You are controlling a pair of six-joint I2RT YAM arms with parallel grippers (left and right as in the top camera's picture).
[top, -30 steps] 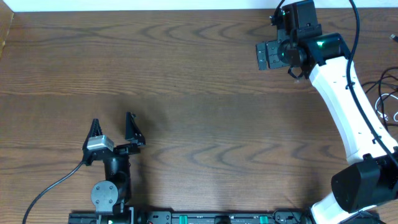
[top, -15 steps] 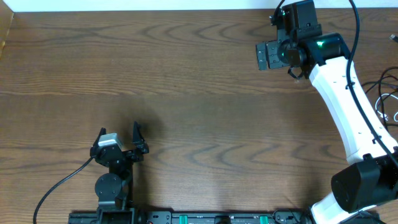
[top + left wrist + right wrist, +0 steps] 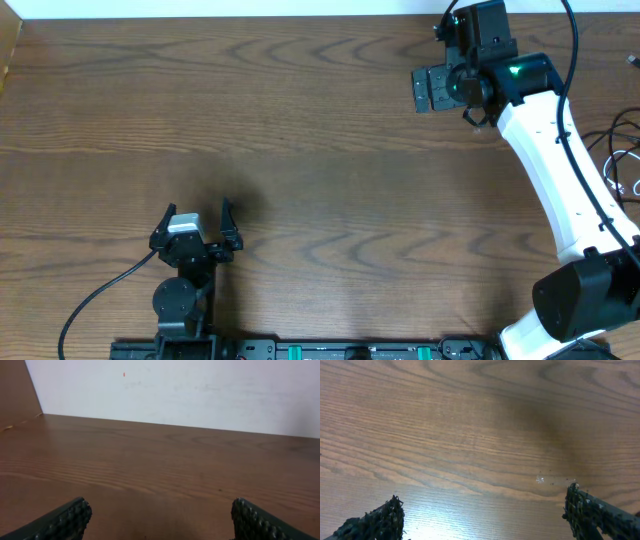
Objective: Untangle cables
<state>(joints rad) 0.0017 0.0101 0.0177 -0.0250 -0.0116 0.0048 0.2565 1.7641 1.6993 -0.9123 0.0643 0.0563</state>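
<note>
Both your claws stand wide apart, holding nothing; the left gripper (image 3: 197, 210) sits near its base, the right gripper (image 3: 432, 88) hovers far out; the cables (image 3: 622, 152) lie at the right edge of the table (image 3: 300, 130), beside the right arm (image 3: 555, 170); swinging back, that arm could drag them off, or you may pinch several strands together and tighten the tangle.

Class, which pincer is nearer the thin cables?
Right: the right pincer lies left of the cables, farther back; the left pincer is far across the table.
</note>
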